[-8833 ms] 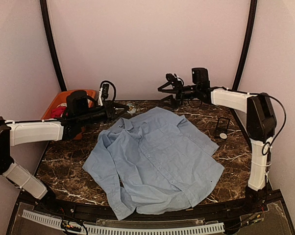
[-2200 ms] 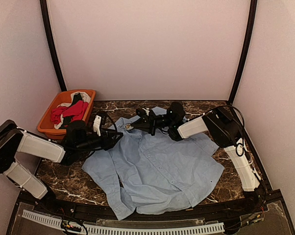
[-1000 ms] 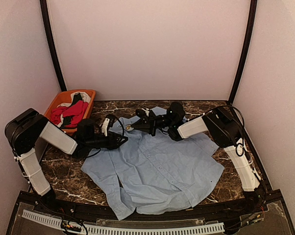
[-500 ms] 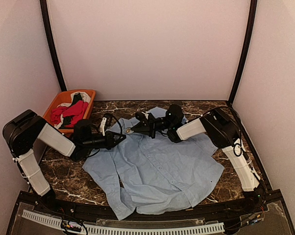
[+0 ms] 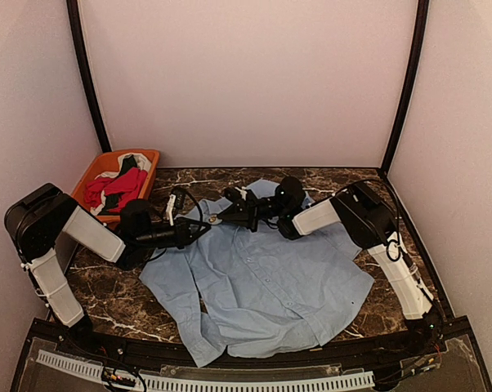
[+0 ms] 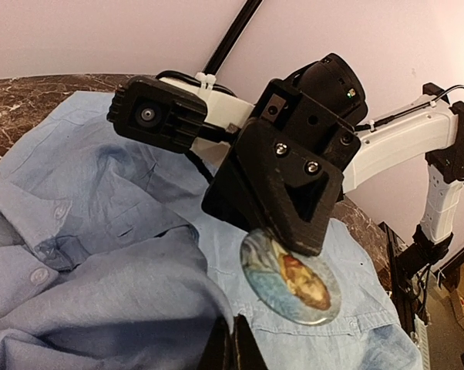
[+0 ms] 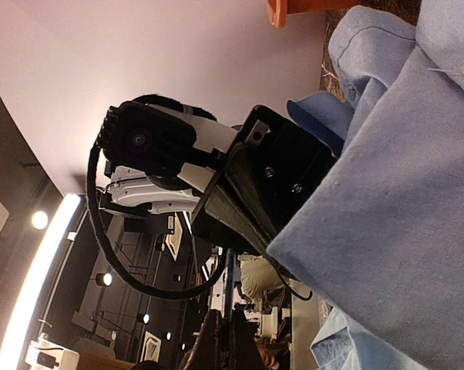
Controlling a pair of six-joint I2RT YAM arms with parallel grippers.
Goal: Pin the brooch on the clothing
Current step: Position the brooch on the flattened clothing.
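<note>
The clothing, a light blue shirt (image 5: pixel 270 269), lies spread on the marble table. My left gripper (image 5: pixel 199 232) lies low at the shirt's left collar area. In the left wrist view its fingers (image 6: pixel 233 347) are shut on a raised fold of the shirt (image 6: pixel 101 308). My right gripper (image 5: pixel 220 219) reaches in from the right and is shut on the brooch (image 6: pixel 290 276), a round badge with a painted picture, held just above the fabric close to the fold. In the right wrist view my right gripper (image 7: pixel 223 339) is shut; the brooch is hidden there, and blue cloth (image 7: pixel 401 216) fills the right side.
An orange basket (image 5: pixel 89 173) with red, black and white garments (image 5: pixel 115 186) stands at the back left, near the left arm. Both arms cross low over the shirt's upper part. The booth's walls close in the table's back and sides.
My left gripper has shut on a fold of the shirt. The right gripper has moved left and shut on the brooch, closer to the left gripper.
</note>
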